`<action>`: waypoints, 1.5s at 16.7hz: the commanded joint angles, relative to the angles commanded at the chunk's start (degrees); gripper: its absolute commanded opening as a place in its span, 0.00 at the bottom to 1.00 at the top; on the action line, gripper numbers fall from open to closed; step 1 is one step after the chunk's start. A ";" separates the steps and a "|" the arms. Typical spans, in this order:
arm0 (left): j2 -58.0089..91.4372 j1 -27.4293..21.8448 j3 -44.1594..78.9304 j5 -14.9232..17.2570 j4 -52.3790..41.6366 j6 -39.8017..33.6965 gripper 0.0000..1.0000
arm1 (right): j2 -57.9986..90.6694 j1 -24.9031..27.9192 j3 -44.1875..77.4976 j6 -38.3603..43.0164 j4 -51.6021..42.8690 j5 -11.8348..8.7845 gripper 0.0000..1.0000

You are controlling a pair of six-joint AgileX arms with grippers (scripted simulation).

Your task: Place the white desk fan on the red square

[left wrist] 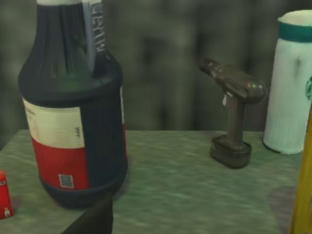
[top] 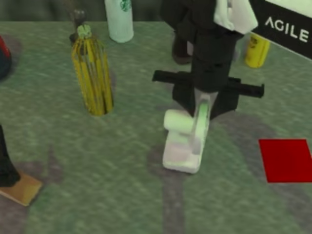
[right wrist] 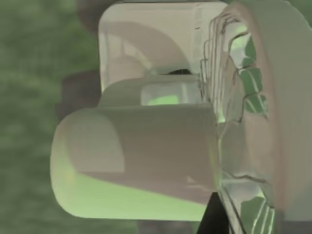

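The white desk fan (top: 184, 142) stands on the table just right of centre, its flat base toward the front and its thin disc head (top: 201, 118) upright to the right of the stubby motor housing (top: 178, 122). My right gripper (top: 202, 108) hangs straight over the fan, low around the disc head. In the right wrist view the white desk fan (right wrist: 146, 156) fills the picture, very close. The red square (top: 286, 160) lies flat at the right edge, well apart from the fan. My left gripper (top: 5, 165) is parked at the left edge.
A tall yellow bottle (top: 92, 78) stands left of centre, a white cylinder with a green logo (top: 120, 19) at the back. A dark drill (left wrist: 234, 117), a dark jug (left wrist: 73, 107) and a small yellow bottle (top: 256, 49) stand along the back. A tan wooden block (top: 22, 190) lies front left.
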 joint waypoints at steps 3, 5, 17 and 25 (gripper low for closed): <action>0.00 0.00 0.00 0.00 0.00 0.00 1.00 | 0.77 0.19 7.19 0.02 -5.77 0.02 0.00; 0.00 0.00 0.00 0.00 0.00 0.00 1.00 | 1.12 0.34 10.61 -0.11 -9.05 0.03 0.00; 0.00 0.00 0.00 0.00 0.00 0.00 1.00 | -5.44 -5.25 2.34 12.91 -8.11 0.23 0.00; 0.00 0.00 0.00 0.00 0.00 0.00 1.00 | -22.45 -18.03 -20.16 47.09 -2.53 0.78 0.00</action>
